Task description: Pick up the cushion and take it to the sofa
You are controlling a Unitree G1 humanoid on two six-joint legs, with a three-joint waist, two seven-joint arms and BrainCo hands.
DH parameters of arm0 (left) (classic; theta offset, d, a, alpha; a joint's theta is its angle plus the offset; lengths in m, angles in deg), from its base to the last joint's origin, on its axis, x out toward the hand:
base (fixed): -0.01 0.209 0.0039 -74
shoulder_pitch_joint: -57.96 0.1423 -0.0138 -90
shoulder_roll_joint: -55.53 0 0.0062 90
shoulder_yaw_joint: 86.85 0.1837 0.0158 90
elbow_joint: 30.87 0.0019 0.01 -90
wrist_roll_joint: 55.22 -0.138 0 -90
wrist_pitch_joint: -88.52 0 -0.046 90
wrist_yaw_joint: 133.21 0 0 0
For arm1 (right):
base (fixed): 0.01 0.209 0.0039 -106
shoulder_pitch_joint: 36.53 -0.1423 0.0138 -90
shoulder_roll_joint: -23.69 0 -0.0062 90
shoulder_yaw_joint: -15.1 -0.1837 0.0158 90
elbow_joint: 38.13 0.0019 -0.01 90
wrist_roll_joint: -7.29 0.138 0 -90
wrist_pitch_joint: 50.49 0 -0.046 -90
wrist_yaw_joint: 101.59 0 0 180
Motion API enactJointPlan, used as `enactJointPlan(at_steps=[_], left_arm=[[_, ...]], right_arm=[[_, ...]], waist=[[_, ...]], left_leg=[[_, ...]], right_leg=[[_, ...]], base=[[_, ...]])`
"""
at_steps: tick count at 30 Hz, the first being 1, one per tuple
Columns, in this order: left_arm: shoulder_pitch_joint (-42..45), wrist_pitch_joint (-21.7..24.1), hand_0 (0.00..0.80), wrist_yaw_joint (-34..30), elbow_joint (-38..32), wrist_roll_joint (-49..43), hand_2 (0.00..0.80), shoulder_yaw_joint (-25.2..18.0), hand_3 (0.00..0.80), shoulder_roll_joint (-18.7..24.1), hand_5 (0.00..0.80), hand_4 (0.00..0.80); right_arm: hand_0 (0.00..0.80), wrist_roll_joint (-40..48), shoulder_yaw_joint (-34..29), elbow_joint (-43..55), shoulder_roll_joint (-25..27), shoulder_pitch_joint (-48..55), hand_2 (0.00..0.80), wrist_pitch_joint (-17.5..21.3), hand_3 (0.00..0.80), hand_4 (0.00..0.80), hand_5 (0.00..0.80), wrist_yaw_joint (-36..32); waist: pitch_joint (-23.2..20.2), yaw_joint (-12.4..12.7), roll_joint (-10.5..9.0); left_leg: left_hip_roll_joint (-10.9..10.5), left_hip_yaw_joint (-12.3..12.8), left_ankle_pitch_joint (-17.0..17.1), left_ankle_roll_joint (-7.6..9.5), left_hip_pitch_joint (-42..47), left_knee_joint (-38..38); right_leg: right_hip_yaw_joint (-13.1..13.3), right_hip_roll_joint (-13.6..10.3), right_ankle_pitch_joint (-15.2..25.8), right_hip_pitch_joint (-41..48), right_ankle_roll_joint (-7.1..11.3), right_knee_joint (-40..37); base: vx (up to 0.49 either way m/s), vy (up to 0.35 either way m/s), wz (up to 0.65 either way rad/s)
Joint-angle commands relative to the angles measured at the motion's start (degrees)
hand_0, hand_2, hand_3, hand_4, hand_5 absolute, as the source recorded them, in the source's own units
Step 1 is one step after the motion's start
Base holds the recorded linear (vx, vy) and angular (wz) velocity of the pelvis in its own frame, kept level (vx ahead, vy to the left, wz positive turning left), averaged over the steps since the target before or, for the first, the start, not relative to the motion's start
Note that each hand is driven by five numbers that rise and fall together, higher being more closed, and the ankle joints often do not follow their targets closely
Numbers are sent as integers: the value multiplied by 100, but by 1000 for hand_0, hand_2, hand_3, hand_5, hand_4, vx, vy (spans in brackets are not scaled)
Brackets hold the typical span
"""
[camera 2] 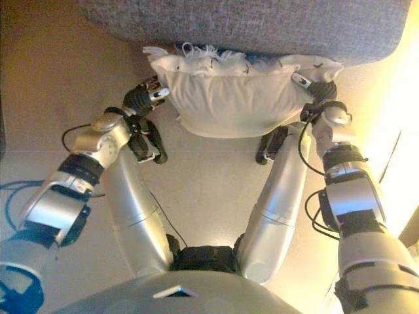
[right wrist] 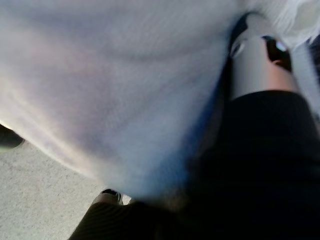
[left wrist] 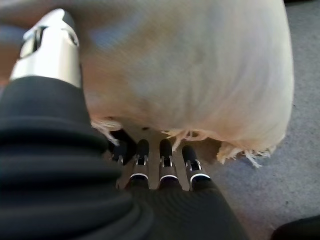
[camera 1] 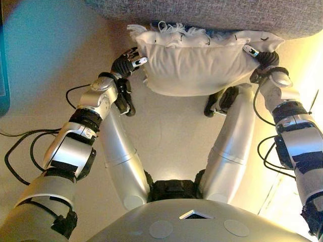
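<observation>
Grey sofa [camera 1: 212, 12] edge ahead, white cushion [camera 1: 197, 63] clamped between left hand [camera 1: 126, 61] and right hand [camera 1: 263, 59], fingers [left wrist: 165, 162] grasping its ends.

Sofa [camera 1: 212, 12] edge close beyond cushion [camera 1: 197, 65]

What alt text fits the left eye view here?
A white fringed cushion is held off the floor between the robot's left hand and right hand, one at each end. Its far edge meets the grey sofa along the top.
</observation>
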Motion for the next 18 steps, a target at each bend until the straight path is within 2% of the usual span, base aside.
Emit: enactJointPlan(at_steps=[1, 6, 7, 8, 9, 10, 18], left_arm=[[-393, -127, 0, 81, 394, -83, 0, 226, 0, -77, 0, 0], [-577, -306, 0, 73, 602, -353, 0, 432, 0, -157, 0, 0], [-603, -368, 0, 41, 600, -421, 0, 483, 0, -175, 0, 0], [-621, -410, 0, -66, 601, -474, 0, 528, 0, -200, 0, 0], [-652, -447, 442, -136, 581, -501, 442, 622, 442, -239, 442, 442], [-676, -421, 800, -210, 567, -480, 800, 725, 800, -293, 800, 800], [-680, -234, 800, 27, 252, -310, 800, 1005, 800, -637, 800, 800]], right_arm=[[0, -224, 97, -183, -2, -349, 0, -121, 0, 0, 0, -43], [0, -713, 460, -187, -100, -493, 0, -393, 0, 0, 0, -322], [182, -795, 539, -165, -122, -496, 182, -421, 182, 182, 182, -319], [800, -846, 598, -149, -147, -486, 800, -448, 800, 800, 800, -339], [800, -902, 673, -119, -175, -470, 800, -485, 800, 800, 800, -326], [800, -1019, 745, -97, -210, -456, 800, -560, 800, 800, 800, -266], [800, -979, 897, -55, -451, -342, 800, -655, 800, 800, 800, 36]], waist=[[-60, 8, 81], [-60, -1, 47], [-60, -5, 35], [-60, -12, 16], [-60, -18, -6], [-60, -23, -31], [-60, -32, -67]], left_leg=[[162, 167, -1107, 342, -13, 773], [132, 92, -1244, 350, -286, 1144], [126, 69, -1272, 349, -338, 1210], [133, 72, -1295, 349, -340, 1236], [126, 77, -1326, 347, -342, 1275], [125, 86, -1369, 343, -344, 1326], [68, -1, -1529, 382, -347, 1629]], right_leg=[[34, -111, -99, -6, -168, -2], [104, -111, -162, -283, -198, 287], [135, -106, -175, -341, -198, 352], [169, -101, -185, -371, -201, 389], [220, -90, -189, -405, -201, 434], [274, -88, -202, -429, -203, 474], [339, -91, -267, -466, -204, 740]], base=[[-13, -32, 1], [-1, 1, -1], [-2, -5, -5], [-4, -16, -4], [-2, -30, -2], [-5, -33, -1], [12, 8, 0]])
